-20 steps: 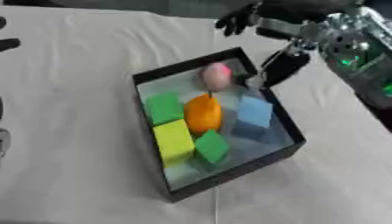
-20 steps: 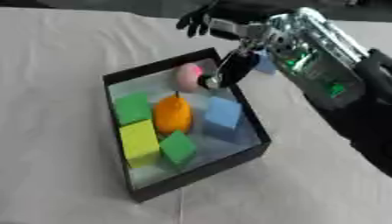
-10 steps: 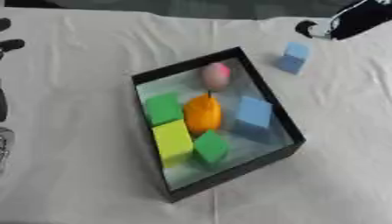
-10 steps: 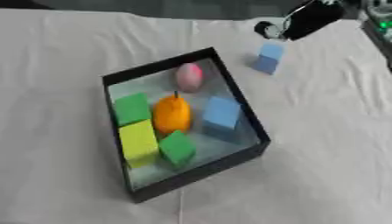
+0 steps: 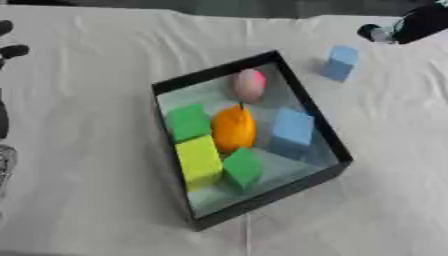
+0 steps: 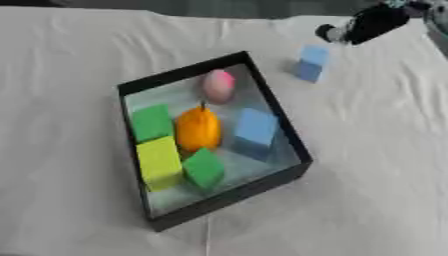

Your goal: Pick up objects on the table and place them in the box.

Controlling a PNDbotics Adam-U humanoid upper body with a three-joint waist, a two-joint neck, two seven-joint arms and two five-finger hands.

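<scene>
A black box (image 5: 331, 145) lies askew in the middle of the white cloth. Inside it are a pink egg shape (image 5: 249, 85), an orange fruit (image 5: 232, 128), a blue cube (image 5: 291, 131), a yellow block (image 5: 199, 161) and two green cubes (image 5: 187, 122) (image 5: 242, 168). Outside, beyond the box's far right corner, a small blue block (image 6: 311, 62) stands on the cloth. My right hand (image 6: 367, 24) hovers at the upper right, above and to the right of that block, apart from it. At the left edge my left hand (image 5: 10, 49) shows only dark fingertips, spread and holding nothing.
The white cloth (image 5: 96, 200) covers the whole table, with creases behind the box. Bare cloth lies on every side of the box. A dark strip marks the table's far edge at the top.
My right hand has pulled back from over the box's far corner, by the pink shape, to the upper right. The blue block outside the box has come into sight.
</scene>
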